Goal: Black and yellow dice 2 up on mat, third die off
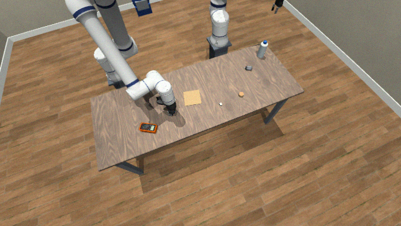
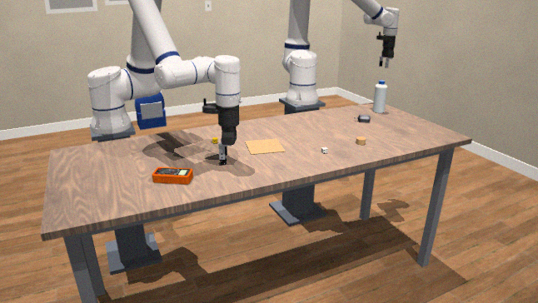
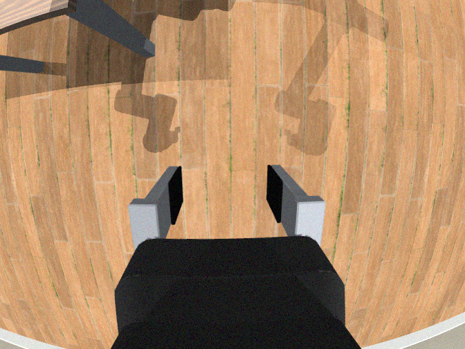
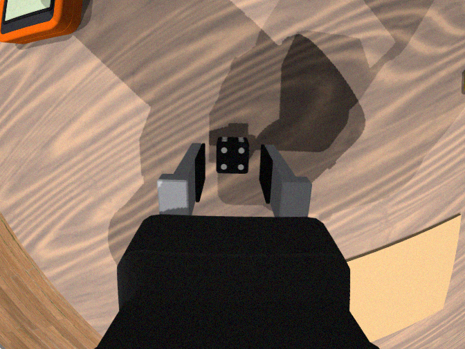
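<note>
The black die [image 4: 232, 158] lies flat on the table with four pips on top, between the open fingers of my right gripper [image 1: 171, 113] [image 2: 223, 160] [image 4: 232, 161], with gaps on both sides. The yellow die [image 2: 215, 141] lies behind the right gripper; its edge barely shows in the right wrist view [image 4: 463, 82], and its top number is unreadable. The white die [image 1: 220, 104] [image 2: 325, 150] lies off the tan mat [image 1: 192, 97] [image 2: 265, 146] [image 4: 405, 281], which holds no die. My left gripper [image 1: 275, 9] [image 2: 384, 63] [image 3: 224, 183] is open and empty, high beyond the table's far right end.
An orange multimeter [image 1: 148, 127] [image 2: 172, 175] [image 4: 61, 22] lies left of the right gripper. A wooden disc [image 1: 241, 94] [image 2: 361, 141] is beyond the white die. A small dark object [image 1: 249, 67] [image 2: 364, 118] and a bottle [image 1: 262, 50] [image 2: 380, 99] stand farther right.
</note>
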